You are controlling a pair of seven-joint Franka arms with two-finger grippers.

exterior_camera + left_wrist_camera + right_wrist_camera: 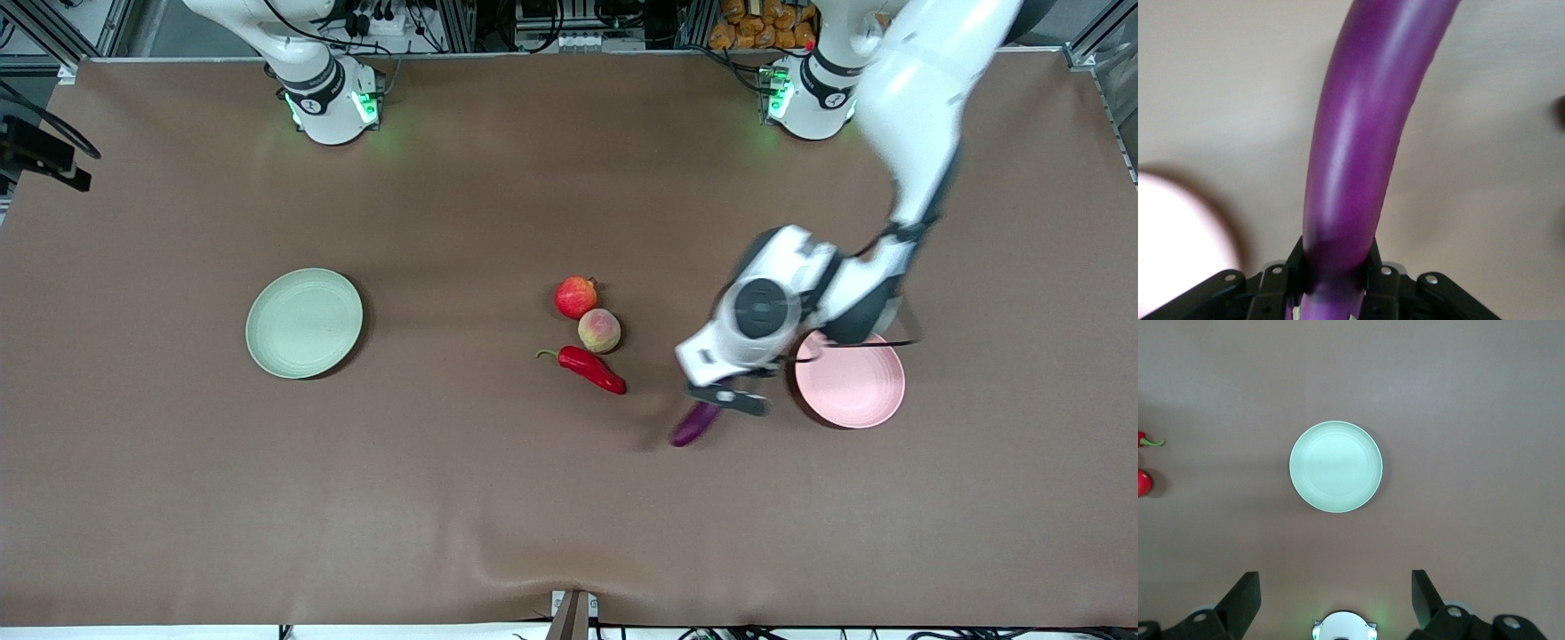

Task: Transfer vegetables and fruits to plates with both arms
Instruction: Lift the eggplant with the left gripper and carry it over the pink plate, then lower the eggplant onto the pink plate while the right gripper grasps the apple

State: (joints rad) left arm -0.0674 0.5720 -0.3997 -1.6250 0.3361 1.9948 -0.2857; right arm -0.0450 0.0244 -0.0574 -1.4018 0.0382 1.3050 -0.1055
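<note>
The brown table carries everything here. Toward the right arm's end of it lies the pale green plate, bare, well apart from the other things. The right gripper hangs high above that plate, its fingers spread wide with nothing between them; in the right wrist view the green plate sits centred under them, and this arm is moving.

Near the middle of the table lie three things in a tight cluster. The pomegranate is the farthest of them from the front camera. The peach sits just beside it, touching or nearly so, a little nearer the camera and toward the left arm's end. The red chili pepper lies nearer the camera again, just below the peach, its green stem pointing toward the right arm's end and its tip slanting toward the left arm's end.

Farther toward the left arm's end, the left gripper is down low between the chili pepper and the pink plate. Its fingers are clamped on one end of the purple eggplant; the left wrist view shows the glossy curved body running out from between the black pads. The free end of the eggplant points toward the front camera. Whether it rests on the table or is lifted clear I cannot tell.

The pale pink plate lies just beside the gripper, partly covered by the left arm's wrist.
</note>
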